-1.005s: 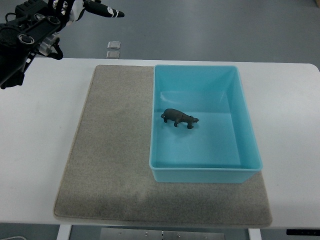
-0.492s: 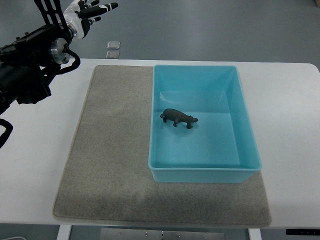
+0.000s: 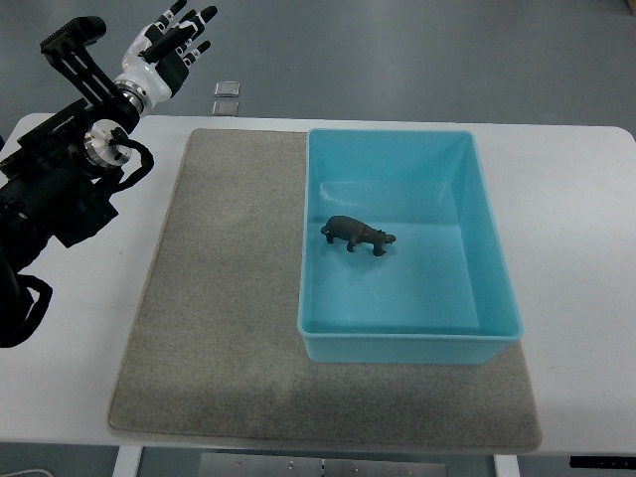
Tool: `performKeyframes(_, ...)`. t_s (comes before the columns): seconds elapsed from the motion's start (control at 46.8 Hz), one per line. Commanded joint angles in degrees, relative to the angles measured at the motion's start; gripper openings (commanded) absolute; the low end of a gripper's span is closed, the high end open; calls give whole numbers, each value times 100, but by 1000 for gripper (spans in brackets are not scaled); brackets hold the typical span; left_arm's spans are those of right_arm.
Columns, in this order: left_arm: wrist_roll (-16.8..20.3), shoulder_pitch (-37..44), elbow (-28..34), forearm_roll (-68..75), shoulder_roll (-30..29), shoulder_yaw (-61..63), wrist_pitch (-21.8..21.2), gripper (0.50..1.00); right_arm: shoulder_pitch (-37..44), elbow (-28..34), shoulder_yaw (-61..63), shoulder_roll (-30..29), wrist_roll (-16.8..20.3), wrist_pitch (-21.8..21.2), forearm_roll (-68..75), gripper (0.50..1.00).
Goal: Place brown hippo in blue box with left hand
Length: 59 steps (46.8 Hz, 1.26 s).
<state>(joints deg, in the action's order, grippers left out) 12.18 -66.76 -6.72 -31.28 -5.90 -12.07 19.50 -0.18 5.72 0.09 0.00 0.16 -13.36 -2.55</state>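
Since the brown hippo [image 3: 358,236] stands inside the blue box [image 3: 491,260], the left hand [image 3: 171,48] hangs clear, fingers spread and empty.

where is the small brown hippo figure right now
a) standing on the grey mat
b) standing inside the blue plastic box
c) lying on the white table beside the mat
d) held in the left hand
b) the small brown hippo figure stands on the floor of the blue plastic box, while the left hand is up at the far left corner, fingers spread, holding nothing.
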Motion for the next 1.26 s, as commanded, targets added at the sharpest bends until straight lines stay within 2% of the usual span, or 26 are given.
performKeyframes(0.0,4,23,-4,-115,1,-146,168,994,1,8,0,0,1,0,0,936)
performKeyframes(0.214,101,120,-57,-203,28,-216,484,994,1,-1,0,0,1,0,0,936)
performKeyframes(0.363,101,216,-75,-89,28,-621,476,994,-8,8,0,0,1,0,0,936)
performKeyframes(0.834,101,243,-75,-106,45,-647,397,994,1,8,17,0,1,17,-9,936)
performKeyframes(1.005,101,243,-75,-97,45,-647,353,994,10,693,17,0,28,-211,-18,936)
performKeyframes(1.24,110,243,-75,-97,45,-647,239,994,10,676,-17,0,28,-132,-35,936)
